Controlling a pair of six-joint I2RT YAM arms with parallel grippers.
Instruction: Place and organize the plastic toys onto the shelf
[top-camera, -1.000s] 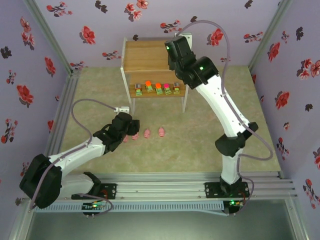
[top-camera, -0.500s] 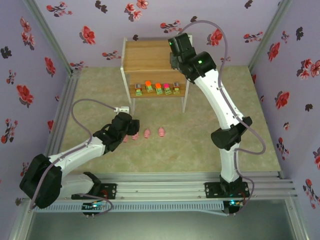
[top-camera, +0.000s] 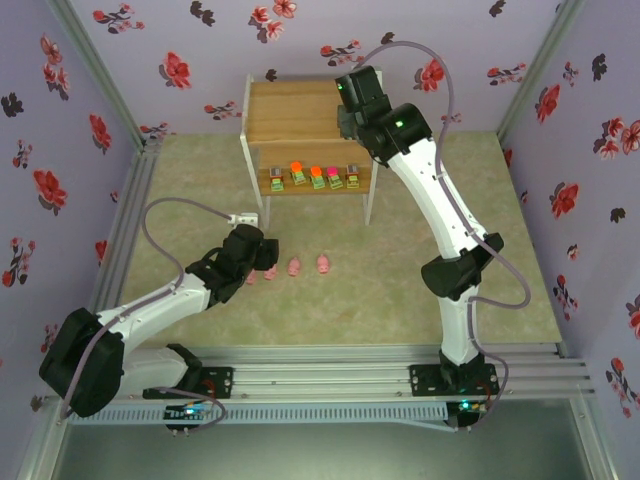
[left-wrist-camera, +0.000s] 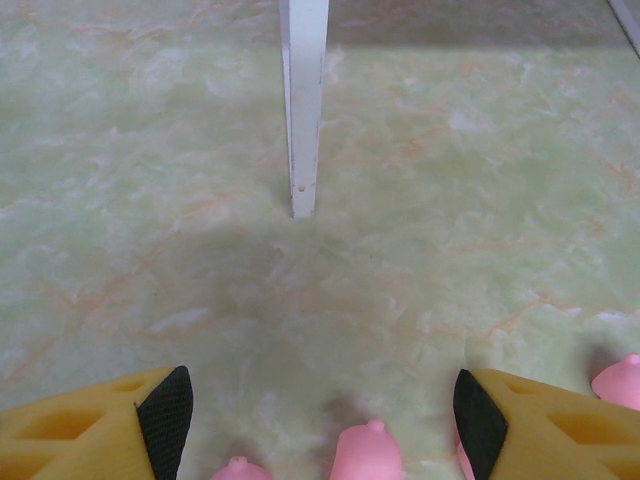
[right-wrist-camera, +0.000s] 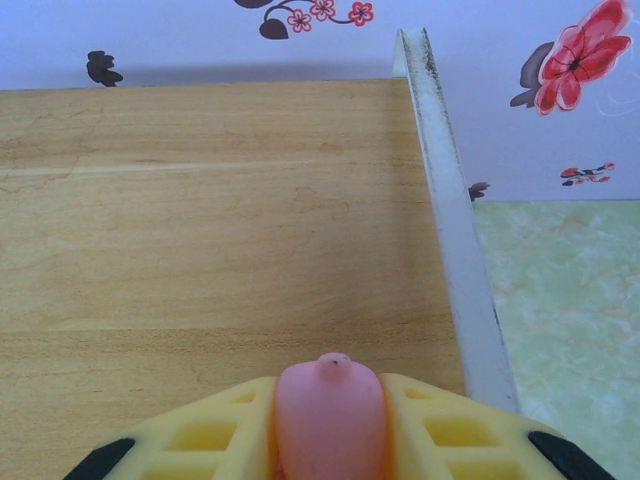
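A pink pig toy (right-wrist-camera: 330, 400) is pinched between the yellow fingers of my right gripper (right-wrist-camera: 330, 432), which is shut on it just above the right end of the shelf's top board (right-wrist-camera: 200, 220). From above, the right gripper (top-camera: 345, 128) hangs over the shelf (top-camera: 290, 115), whose lower board carries several small blocks (top-camera: 315, 178). My left gripper (left-wrist-camera: 322, 425) is open low over the floor, with two pigs (left-wrist-camera: 366, 452) between its fingers. From above, the left gripper (top-camera: 265, 258) sits at the left end of a row of pigs (top-camera: 294, 267).
A white shelf leg (left-wrist-camera: 303, 110) stands straight ahead of the left gripper. The shelf's white frame rail (right-wrist-camera: 455, 220) runs along the right edge of the top board. Another pig (left-wrist-camera: 620, 380) lies outside the left gripper's right finger. Flowered walls enclose the green mat (top-camera: 420, 250).
The right arm has pushed a little further back over the shelf's top board with the pig in its grip. The left arm has not moved.
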